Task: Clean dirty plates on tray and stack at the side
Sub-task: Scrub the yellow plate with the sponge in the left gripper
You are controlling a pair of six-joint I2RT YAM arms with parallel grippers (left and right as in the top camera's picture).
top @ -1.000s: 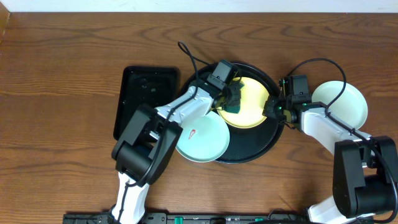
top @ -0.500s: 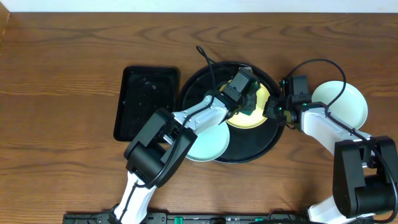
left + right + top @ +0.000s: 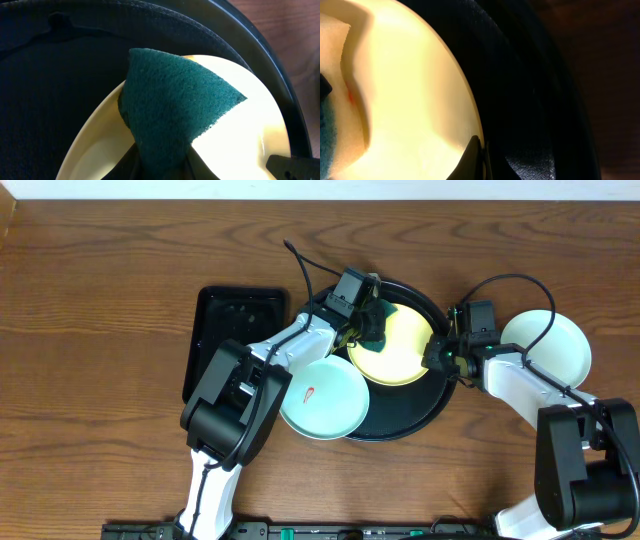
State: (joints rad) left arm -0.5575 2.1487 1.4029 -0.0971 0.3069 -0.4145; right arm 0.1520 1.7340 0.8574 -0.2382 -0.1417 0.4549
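The yellow plate (image 3: pixel 398 345) lies on the round black tray (image 3: pixel 425 412). My left gripper (image 3: pixel 366 320) is shut on a dark green scouring pad (image 3: pixel 175 110) pressed on the plate's far-left part (image 3: pixel 240 145). My right gripper (image 3: pixel 436 352) is shut on the yellow plate's right rim (image 3: pixel 410 100), with the tray (image 3: pixel 530 90) beside it. A mint-blue plate (image 3: pixel 325 400) with a red smear rests on the tray's front-left edge. A second mint-blue plate (image 3: pixel 548 345) sits on the table to the right of the tray.
A smaller rectangular black tray (image 3: pixel 234 340) lies left of the round tray. Cables run from both wrists above the round tray. The wooden table (image 3: pixel 120 280) stretches around.
My left gripper with the pad has swept from the plate's left side to its middle, then back to its far-left part. My right gripper has held still on the rim.
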